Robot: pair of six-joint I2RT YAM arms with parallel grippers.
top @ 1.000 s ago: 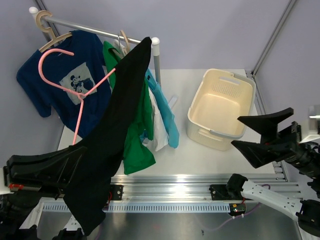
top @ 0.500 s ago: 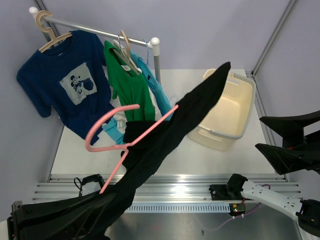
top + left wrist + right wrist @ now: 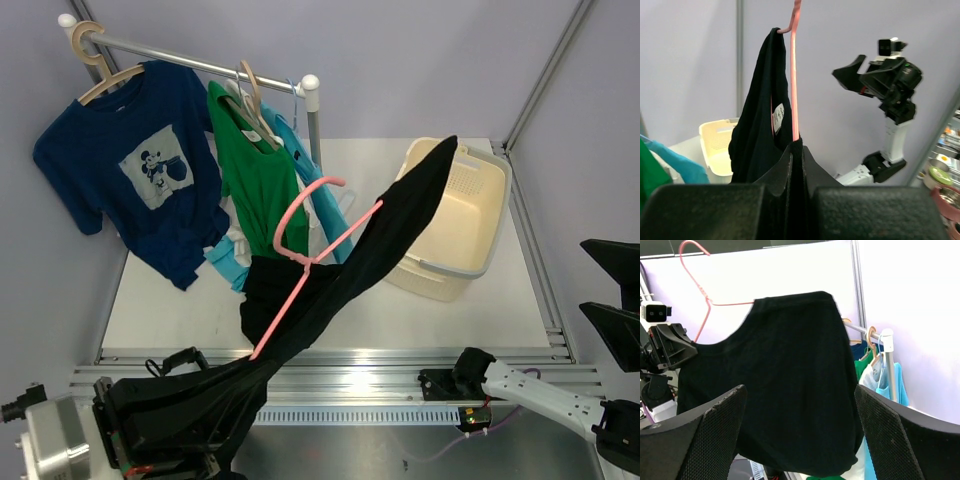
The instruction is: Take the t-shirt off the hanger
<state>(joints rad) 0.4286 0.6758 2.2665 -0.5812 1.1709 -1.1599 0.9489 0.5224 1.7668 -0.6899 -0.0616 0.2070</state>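
rack (image 3: 190, 61): navy shirt (image 3: 130, 175); green shirt (image 3: 258, 185) (wooden hangers (image 3: 112, 81)) | basket (image 3: 440, 275): on table (image 3: 180, 310)

I am operating inside a robotics lab cell. Plain panel walls (image 3: 420, 60) and metal frame posts (image 3: 545, 75) are enclosing a white table (image 3: 180, 310). An aluminium rail (image 3: 380, 382) is carrying the arm bases (image 3: 470, 372) along its near edge. A clothes rack (image 3: 190, 60) and a basket (image 3: 497, 160) are standing on the table.
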